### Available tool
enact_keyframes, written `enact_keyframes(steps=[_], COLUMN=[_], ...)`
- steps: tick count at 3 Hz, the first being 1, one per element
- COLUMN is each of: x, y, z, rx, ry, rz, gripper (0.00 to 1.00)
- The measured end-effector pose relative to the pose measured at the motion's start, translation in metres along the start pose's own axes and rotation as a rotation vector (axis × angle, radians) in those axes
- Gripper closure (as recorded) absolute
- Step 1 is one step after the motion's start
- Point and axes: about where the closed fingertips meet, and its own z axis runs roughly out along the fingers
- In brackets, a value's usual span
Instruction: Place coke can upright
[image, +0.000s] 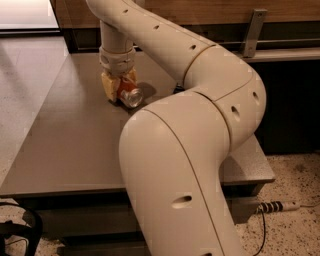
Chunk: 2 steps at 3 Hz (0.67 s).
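Note:
The coke can lies on its side on the grey table, its silver end facing the camera and its red-orange body showing between the fingers. My gripper comes straight down over it at the far left of the table. The yellowish fingers stand on either side of the can and are closing in on it. The can rests on the tabletop and is tilted, not upright. My large cream arm fills the middle and right of the view and hides much of the table.
A wooden wall with a dark ledge runs behind the table, with a metal bracket at the right. A small dark object peeks out behind my arm. A power strip and cables lie on the floor.

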Motion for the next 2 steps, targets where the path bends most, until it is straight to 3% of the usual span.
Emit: enact_keyframes(steps=[1,2], x=[0.0000,-0.0037], y=[0.0000,-0.0002], z=[-0.0004,0.0025], rx=[0.000,0.000], ry=[0.000,-0.009], rz=[0.000,-0.001], gripper=[0.93,1.00])
